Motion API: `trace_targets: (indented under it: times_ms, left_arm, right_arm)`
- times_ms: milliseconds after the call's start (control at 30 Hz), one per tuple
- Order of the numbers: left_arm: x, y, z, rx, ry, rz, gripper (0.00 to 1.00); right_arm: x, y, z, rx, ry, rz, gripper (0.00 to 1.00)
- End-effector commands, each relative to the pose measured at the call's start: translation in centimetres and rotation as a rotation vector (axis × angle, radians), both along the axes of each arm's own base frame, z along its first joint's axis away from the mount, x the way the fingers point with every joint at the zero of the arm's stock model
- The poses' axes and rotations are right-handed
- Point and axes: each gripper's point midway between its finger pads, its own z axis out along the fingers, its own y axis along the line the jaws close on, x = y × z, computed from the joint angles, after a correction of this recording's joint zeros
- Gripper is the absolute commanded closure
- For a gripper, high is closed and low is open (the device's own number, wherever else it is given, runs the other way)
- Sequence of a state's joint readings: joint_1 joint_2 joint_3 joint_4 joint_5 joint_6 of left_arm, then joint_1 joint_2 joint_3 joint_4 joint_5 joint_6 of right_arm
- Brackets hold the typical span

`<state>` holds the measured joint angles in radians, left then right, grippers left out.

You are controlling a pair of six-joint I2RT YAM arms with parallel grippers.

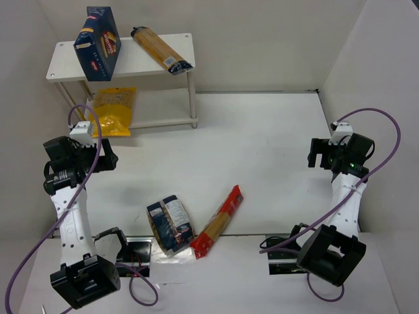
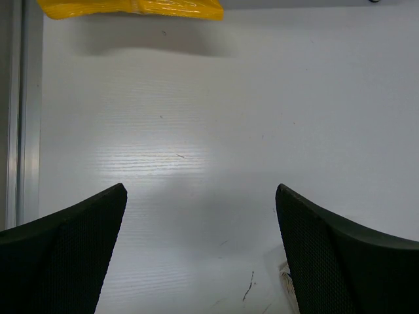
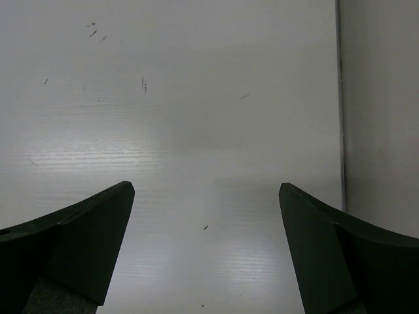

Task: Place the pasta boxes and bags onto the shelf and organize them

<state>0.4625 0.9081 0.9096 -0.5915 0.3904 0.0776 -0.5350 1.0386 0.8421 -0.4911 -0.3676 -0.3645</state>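
Note:
The white shelf stands at the back left. On its top board are the tall dark blue carton, upright, and the clear spaghetti bag with a blue end, lying slantwise. The yellow pouch lies on the lower board; its edge also shows in the left wrist view. The plump dark blue bag and the slim red spaghetti bag lie on the table near the front. My left gripper is open and empty, in front of the shelf. My right gripper is open and empty at the right.
White walls close in the table at the back and on both sides. The right wall's edge shows in the right wrist view. Purple cables loop from both arms. The arm bases sit at the near edge.

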Motion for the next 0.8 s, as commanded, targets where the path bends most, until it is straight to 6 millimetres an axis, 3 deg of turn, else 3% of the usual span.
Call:
trace_targets:
  times_ms: [0, 333, 467, 500, 600, 633, 700, 733, 767]
  left_arm:
    - [0.4, 0.0, 1.7, 0.023, -0.053, -0.024, 0.00]
    - [0.3, -0.1, 1.5, 0.019, -0.045, -0.024, 0.00]
    - [0.3, -0.1, 1.5, 0.019, -0.045, -0.024, 0.00]
    - [0.2, -0.1, 1.7, 0.028, -0.046, -0.029, 0.00]
    - [0.1, -0.4, 1.9, 0.028, -0.028, -0.045, 0.00]
    - [0.1, -0.3, 1.8, 0.045, -0.014, -0.061, 0.00]
    - [-0.1, 0.0, 2.3, 0.071, -0.001, -0.065, 0.00]
    - [-0.5, 0.5, 3.2, 0.099, 0.005, -0.050, 0.00]
    - [-0.7, 0.7, 3.9, 0.120, 0.005, -0.040, 0.00]
  right_arm:
    - [0.6, -0.2, 1.5, -0.025, -0.056, 0.020, 0.00]
    - [0.8, -0.1, -0.3, 0.027, 0.016, 0.028, 0.00]
    - [1.4, 1.4, 0.3, 0.107, 0.015, 0.086, 0.00]
    - [1.7, 1.5, 1.3, 0.097, -0.003, 0.107, 0.00]
    - [2.8, 4.9, 2.7, 0.074, 0.005, 0.261, 0.00]
    - [3.5, 7.8, 2.7, 0.025, 0.029, 0.356, 0.00]
    - [4.1, 11.4, 2.5, -0.076, 0.074, 0.483, 0.00]
    - [3.7, 15.8, 1.6, -0.151, 0.106, 0.640, 0.00]
    - [3.4, 16.6, 0.7, -0.220, 0.152, 0.675, 0.00]
